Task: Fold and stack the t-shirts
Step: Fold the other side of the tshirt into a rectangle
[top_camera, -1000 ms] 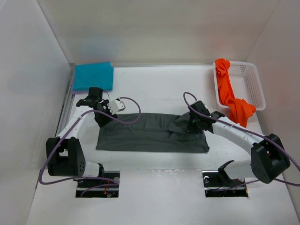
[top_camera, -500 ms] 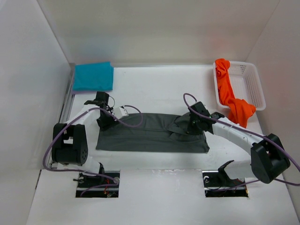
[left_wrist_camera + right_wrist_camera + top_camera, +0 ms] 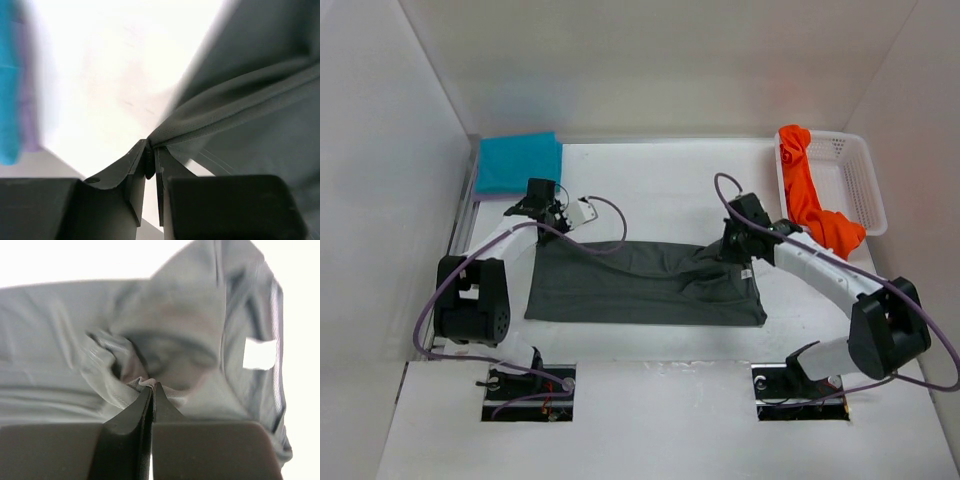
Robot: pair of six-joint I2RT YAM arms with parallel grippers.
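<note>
The dark grey t-shirt [image 3: 640,290] lies as a long folded band across the middle of the table. My left gripper [image 3: 548,222] is shut on its far-left corner [image 3: 170,127] and holds it lifted. My right gripper [image 3: 738,243] is shut on a pinch of the shirt's far-right edge [image 3: 145,382], also lifted. The teal t-shirt [image 3: 519,162] lies folded at the far left corner, with a sliver of lavender cloth [image 3: 31,125] under it. The orange t-shirt [image 3: 810,205] hangs out of the basket.
A white mesh basket [image 3: 850,175] stands at the far right. White walls close in the table on the left, back and right. The arm bases and cables sit at the near edge.
Both grippers have moved toward the back of the table, lifting the grey shirt's far corners with them. The shirt's far edge has risen and bunched at both ends.
</note>
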